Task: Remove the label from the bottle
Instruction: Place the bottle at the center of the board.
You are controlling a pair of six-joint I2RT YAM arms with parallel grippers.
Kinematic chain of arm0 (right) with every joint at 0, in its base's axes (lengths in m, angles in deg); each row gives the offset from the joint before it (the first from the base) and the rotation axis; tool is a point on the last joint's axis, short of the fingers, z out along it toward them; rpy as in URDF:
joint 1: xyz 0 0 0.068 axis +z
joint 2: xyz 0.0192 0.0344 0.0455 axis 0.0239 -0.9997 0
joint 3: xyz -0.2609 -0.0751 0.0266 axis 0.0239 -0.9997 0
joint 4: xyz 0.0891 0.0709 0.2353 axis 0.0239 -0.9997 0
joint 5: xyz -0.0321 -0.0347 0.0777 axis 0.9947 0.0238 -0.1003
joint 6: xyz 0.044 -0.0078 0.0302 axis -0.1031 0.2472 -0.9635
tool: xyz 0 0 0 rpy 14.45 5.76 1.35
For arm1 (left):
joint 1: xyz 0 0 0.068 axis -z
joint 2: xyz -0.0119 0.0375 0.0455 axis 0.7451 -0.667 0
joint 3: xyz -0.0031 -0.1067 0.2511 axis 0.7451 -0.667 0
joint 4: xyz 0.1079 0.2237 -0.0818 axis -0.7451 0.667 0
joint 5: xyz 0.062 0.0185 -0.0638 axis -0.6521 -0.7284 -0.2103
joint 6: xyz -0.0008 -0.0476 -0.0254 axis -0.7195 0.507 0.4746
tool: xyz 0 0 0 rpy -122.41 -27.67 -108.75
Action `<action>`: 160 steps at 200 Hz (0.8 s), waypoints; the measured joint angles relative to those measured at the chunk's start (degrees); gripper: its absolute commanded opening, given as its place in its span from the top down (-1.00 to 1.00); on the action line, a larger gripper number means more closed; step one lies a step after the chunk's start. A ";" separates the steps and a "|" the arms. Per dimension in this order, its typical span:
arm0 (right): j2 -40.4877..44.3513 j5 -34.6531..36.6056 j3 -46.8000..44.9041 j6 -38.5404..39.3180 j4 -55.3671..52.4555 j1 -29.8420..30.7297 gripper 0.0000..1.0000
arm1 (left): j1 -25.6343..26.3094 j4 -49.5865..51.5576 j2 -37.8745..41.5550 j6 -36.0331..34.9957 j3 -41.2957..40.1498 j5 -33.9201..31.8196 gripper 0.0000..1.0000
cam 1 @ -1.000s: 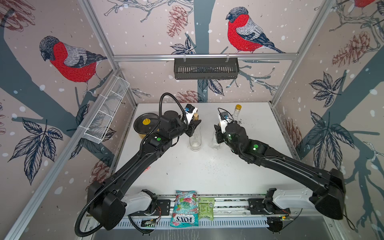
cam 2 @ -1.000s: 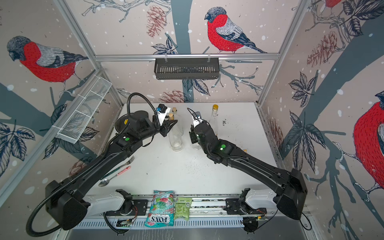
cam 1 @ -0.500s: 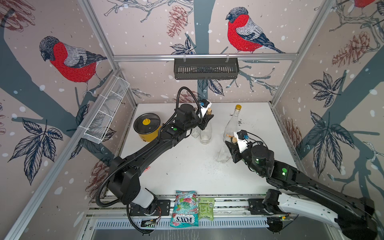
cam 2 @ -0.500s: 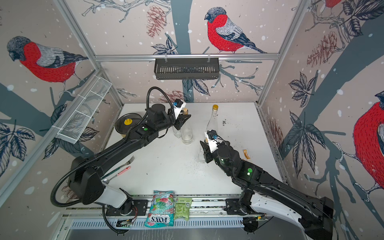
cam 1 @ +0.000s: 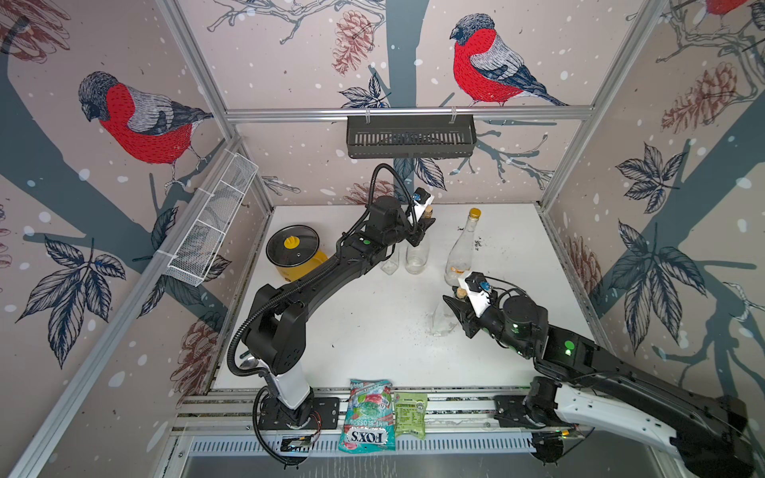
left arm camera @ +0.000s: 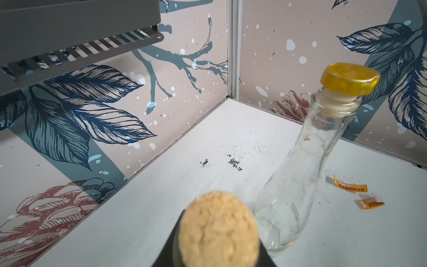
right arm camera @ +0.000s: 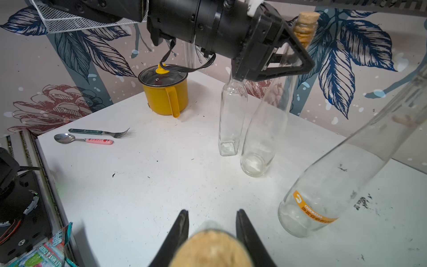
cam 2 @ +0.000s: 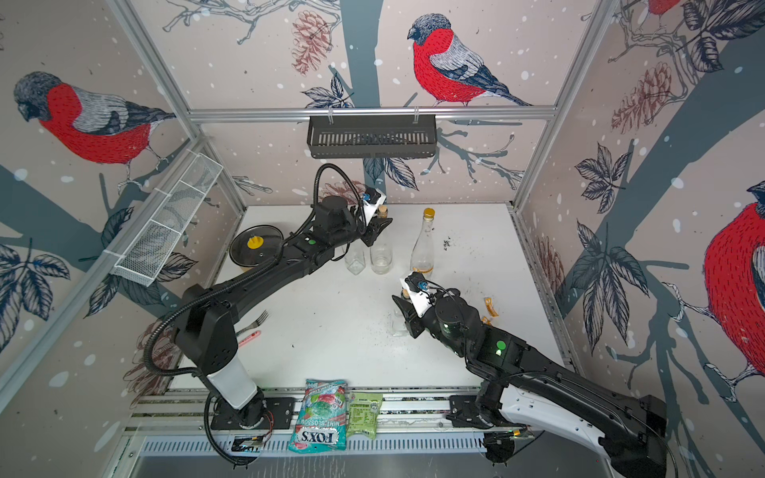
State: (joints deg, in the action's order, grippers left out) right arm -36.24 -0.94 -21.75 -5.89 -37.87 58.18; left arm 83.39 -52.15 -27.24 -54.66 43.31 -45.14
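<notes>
From the tall clear glass bottle with the yellow cap (cam 1: 463,244), you find leftward a round corked clear glass bottle (cam 1: 416,258), a square clear glass bottle (cam 1: 390,265), then a yellow metal pot with a glass lid (cam 1: 292,253). Before it is a small corked glass bottle (cam 1: 438,325); right of it, torn orange label scraps (cam 2: 490,308).

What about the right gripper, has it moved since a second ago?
Yes. The right gripper pulled forward, from the tall bottle toward the candy bag, taking a small bottle along.
</notes>
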 measured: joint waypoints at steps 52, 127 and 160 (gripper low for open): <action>0.00 -1.25 -0.81 0.15 1.11 -0.02 0.39 | -0.09 -1.09 -0.72 0.11 0.20 -0.90 0.32; -0.55 -1.64 -1.03 0.22 2.47 -0.02 0.39 | -0.13 -4.31 -0.22 0.20 -0.09 -1.29 -0.14; -1.31 -2.08 -1.05 0.24 2.93 -0.04 0.39 | -0.17 -4.26 0.00 0.15 0.02 -1.53 -0.22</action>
State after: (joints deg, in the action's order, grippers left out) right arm -37.55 -3.01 -22.80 -5.65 -34.94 58.14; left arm 83.21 -56.42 -27.24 -54.51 43.34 -46.67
